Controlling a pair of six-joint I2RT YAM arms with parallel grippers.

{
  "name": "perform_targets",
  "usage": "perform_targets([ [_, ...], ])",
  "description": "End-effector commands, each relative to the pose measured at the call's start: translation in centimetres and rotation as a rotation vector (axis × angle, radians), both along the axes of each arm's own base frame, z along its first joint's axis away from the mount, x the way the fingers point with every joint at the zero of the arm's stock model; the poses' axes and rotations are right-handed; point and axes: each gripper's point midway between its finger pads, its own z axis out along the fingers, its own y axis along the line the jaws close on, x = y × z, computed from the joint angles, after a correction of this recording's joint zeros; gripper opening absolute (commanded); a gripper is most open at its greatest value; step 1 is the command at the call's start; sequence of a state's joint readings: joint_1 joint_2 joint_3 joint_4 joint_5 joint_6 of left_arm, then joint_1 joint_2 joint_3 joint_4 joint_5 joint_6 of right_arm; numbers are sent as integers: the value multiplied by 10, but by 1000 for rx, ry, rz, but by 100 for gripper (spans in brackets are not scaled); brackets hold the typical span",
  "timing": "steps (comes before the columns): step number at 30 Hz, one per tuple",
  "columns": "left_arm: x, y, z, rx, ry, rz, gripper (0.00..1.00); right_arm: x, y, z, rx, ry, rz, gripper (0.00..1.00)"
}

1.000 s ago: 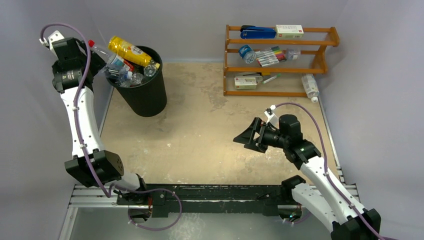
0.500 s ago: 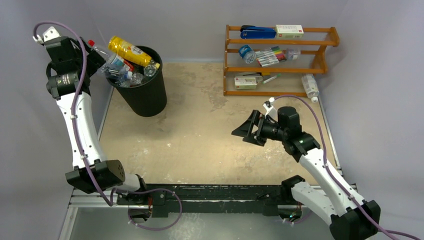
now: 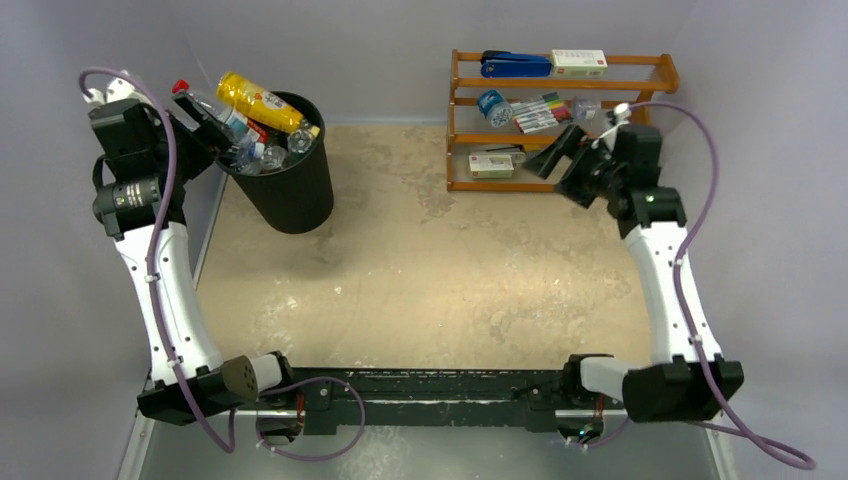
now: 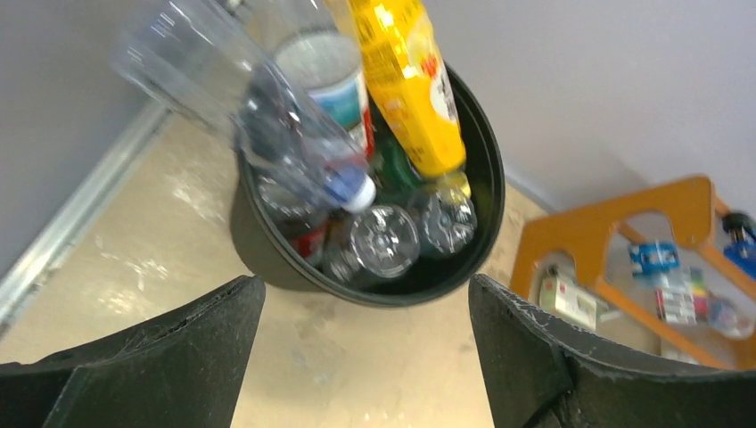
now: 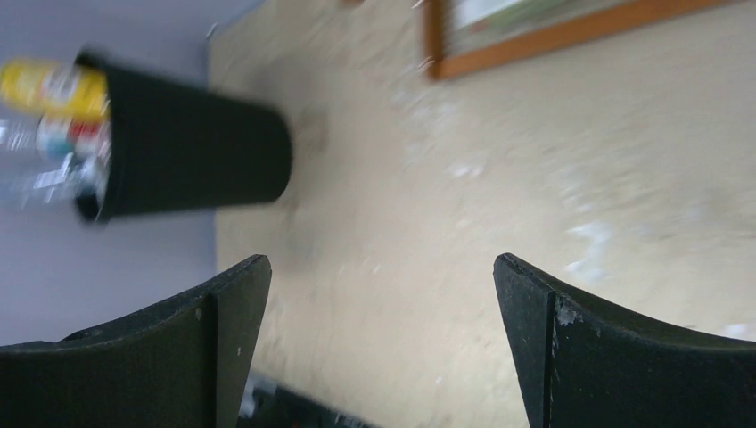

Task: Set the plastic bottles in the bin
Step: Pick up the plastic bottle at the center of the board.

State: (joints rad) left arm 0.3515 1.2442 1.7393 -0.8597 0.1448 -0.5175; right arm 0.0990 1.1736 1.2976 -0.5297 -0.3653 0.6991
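Two arms stand bolted at the near edge of the counter [image 3: 420,270], whose sandy middle carries nothing between them. The left pincer [image 4: 365,285] hangs at the far left, just beside the bin [image 3: 285,190], its two fingers spread wide with nothing between them. The right pincer [image 5: 382,263] is up at the far right by the orange wooden rack [image 3: 640,85], equally wide and empty.

The one black bin stands upright on the counter's far-left corner, heaped above its rim. Five plastic bottles can be counted for certain: one yellow bottle [image 3: 262,102] lying across the top, one clear with a pale cap, two clear ones seen bottom-on, and one red-capped bottle [image 3: 182,88] with a blue-and-white label leaning out over the left rim. Others beneath are too hidden to count.

The rack has three shelves.
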Motion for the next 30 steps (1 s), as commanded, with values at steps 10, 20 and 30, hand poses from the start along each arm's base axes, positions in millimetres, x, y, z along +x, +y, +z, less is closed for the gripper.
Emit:
perform_targets([
  [10, 10, -110, -8, -70, -28, -346, 86, 55, -200, -59, -338, 146, -530, 100],
  [20, 11, -164, -43, -99, 0, -472, 87, 73, -282, -102, -487, 179, -728, 100],
  [30, -2, -204, -87, -56, 78, -560, 87, 84, -326, -137, -750, 55, -796, 94],
])
